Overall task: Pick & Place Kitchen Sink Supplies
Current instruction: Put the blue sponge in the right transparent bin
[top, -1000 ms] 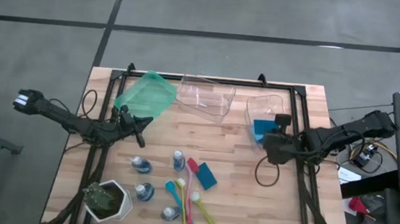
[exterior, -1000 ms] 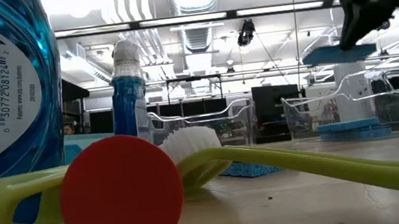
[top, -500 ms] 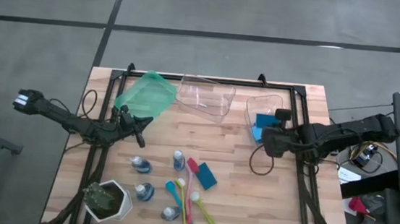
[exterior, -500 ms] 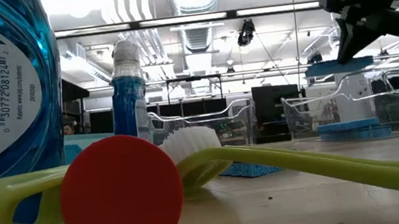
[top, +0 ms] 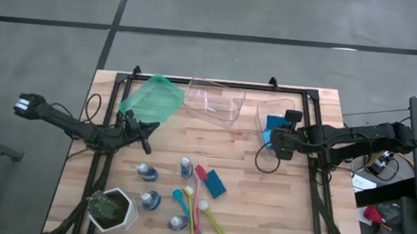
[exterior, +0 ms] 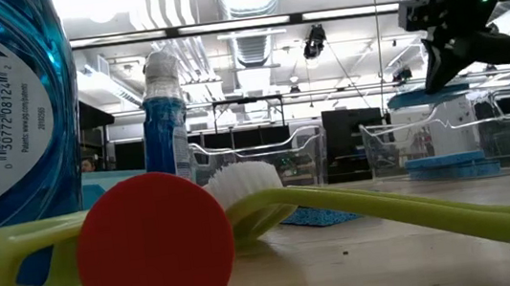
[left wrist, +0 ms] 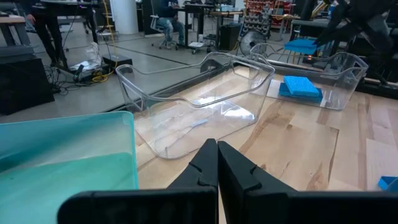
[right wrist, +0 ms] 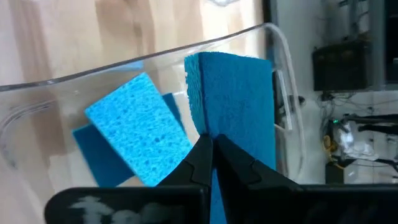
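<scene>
While my right gripper [top: 278, 144] hangs over the right-hand clear bin [top: 263, 111], its fingers are pinched on a blue sponge [right wrist: 239, 106] held on edge above the bin's rim
- In that bin: two more blue sponges [right wrist: 138, 127], one stacked on the other
- My left gripper [top: 145, 129]: waiting at the table's left side, just in front of the green bin [top: 152, 99], fingers [left wrist: 208, 163] pressed together on nothing
- Middle clear bin [top: 213, 102]: between the green bin and the right-hand one
- On the table [top: 276, 206] near the front edge: four small bottles [top: 187, 167] of blue liquid, a teal sponge [top: 216, 184], and a cluster of long-handled brushes [top: 202, 204] in pink, teal and yellow-green, lying close together
- White pot with a plant [top: 112, 209]: front left corner
</scene>
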You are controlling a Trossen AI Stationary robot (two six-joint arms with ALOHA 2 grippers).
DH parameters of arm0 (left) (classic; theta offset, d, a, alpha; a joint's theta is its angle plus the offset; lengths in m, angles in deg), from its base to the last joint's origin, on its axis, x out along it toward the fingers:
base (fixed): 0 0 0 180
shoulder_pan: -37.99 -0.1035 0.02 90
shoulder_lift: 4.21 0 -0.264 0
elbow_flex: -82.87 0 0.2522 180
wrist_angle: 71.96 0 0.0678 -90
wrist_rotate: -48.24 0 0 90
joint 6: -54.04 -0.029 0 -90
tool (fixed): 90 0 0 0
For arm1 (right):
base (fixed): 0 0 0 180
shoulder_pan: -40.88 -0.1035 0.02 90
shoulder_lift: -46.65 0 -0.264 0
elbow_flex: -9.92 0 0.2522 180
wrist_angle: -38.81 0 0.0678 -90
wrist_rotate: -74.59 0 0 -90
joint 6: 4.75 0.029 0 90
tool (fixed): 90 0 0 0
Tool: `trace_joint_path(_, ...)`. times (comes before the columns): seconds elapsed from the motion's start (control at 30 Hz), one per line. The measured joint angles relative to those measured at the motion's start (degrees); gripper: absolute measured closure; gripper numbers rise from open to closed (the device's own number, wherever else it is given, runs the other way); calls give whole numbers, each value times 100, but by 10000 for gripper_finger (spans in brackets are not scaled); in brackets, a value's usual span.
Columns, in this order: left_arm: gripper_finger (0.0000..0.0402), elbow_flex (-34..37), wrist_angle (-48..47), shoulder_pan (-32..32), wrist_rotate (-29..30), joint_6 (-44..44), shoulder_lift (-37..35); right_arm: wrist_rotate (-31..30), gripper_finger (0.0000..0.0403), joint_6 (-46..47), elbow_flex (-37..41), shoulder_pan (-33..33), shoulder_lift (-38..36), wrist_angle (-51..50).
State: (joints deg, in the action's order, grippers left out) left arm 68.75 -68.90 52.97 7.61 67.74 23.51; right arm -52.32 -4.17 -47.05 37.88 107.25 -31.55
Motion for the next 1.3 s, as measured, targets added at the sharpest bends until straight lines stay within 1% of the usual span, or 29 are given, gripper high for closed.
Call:
trace_joint_path(0.07, 401, 2, 0, -1, 1, 0, 0, 115, 394, -61, 25, 46, 61, 23)
trace_joint_path(0.57, 401, 1, 0, 1, 0, 2, 0, 296, 394, -118, 38, 318, 779, 49)
trace_joint_path(0.77, 401, 1, 0, -1, 1, 0, 0, 684, 394, -286, 38, 501, 939, 77)
trace_joint_path(0.93, 401, 2, 0, 0, 0, 0, 0, 793, 394, -333, 33, 519, 1053, 94)
trace_joint_path(1.07, 401, 1, 0, -1, 0, 1, 0, 1138, 394, -499, 33, 524, 1155, 107)
trace_joint_path(1.3, 401, 1, 1, 0, 0, 1, 0, 1141, 394, -485, 33, 528, 1190, 118)
